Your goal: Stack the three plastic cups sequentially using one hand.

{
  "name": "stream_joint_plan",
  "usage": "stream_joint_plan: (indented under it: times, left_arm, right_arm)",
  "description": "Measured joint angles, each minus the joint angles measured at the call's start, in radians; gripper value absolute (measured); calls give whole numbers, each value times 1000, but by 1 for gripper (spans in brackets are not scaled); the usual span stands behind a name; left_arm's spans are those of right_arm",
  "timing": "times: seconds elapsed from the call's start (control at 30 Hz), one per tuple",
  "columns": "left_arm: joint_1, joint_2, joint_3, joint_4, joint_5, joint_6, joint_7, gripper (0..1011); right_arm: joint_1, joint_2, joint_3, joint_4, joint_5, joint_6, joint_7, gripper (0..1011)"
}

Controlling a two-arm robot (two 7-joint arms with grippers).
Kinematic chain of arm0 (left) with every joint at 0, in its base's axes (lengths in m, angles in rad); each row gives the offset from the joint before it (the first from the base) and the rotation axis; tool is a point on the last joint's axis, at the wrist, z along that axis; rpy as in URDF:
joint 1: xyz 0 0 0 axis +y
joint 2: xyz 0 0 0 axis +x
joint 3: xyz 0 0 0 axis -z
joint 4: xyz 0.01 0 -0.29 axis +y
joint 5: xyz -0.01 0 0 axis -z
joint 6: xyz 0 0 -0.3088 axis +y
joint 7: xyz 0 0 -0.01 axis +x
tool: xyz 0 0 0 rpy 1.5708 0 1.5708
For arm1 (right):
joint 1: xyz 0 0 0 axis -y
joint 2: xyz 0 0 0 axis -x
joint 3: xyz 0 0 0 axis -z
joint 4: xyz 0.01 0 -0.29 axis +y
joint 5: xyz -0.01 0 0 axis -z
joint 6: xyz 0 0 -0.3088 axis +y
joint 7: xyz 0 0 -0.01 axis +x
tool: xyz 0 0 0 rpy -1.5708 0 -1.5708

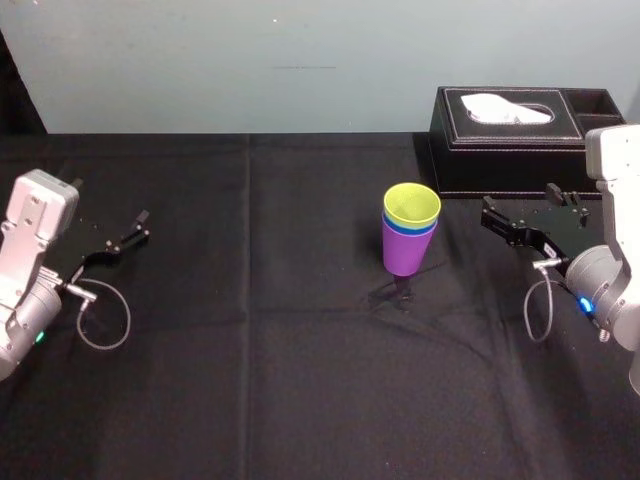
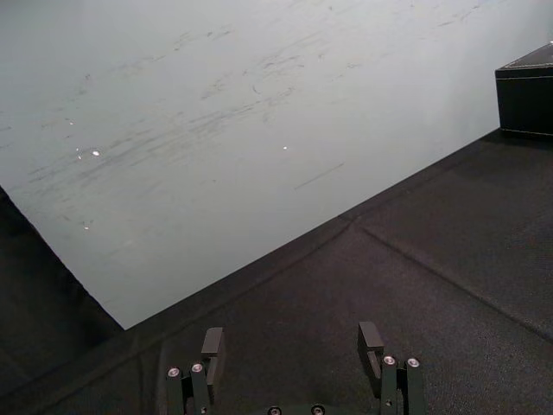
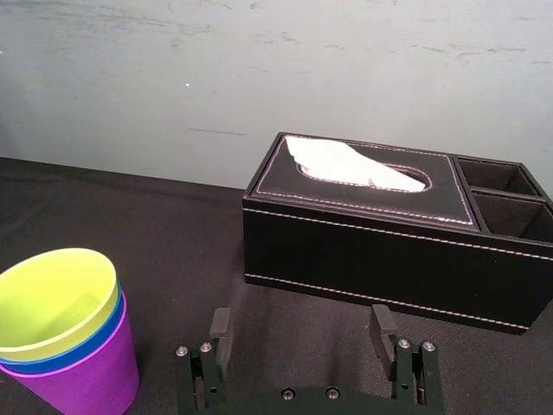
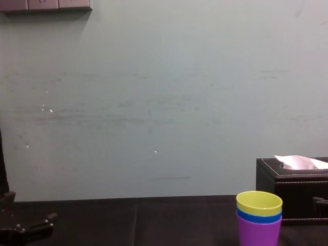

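The three plastic cups stand nested upright in one stack (image 1: pixel 409 228) near the middle of the black table: purple cup (image 3: pixel 82 380) outermost, blue cup (image 3: pixel 69 357) inside it, yellow-green cup (image 3: pixel 54 298) on top. The stack also shows in the chest view (image 4: pixel 259 218). My right gripper (image 1: pixel 517 227) hovers to the right of the stack, apart from it, open and empty (image 3: pixel 301 333). My left gripper (image 1: pixel 128 235) rests far to the left, open and empty (image 2: pixel 291 341).
A black tissue box (image 1: pixel 515 140) with a white tissue and side compartments stands at the back right, just behind the right gripper. A pale wall bounds the table's far edge. Cables loop beside both wrists.
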Motion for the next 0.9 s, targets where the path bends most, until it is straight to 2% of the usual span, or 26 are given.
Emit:
stream_joint_plan:
  times: [0.9]
  left_arm:
    - [0,0,0,0,0,0,0,1011]
  right_arm:
    - [0,0,0,0,0,0,0,1003]
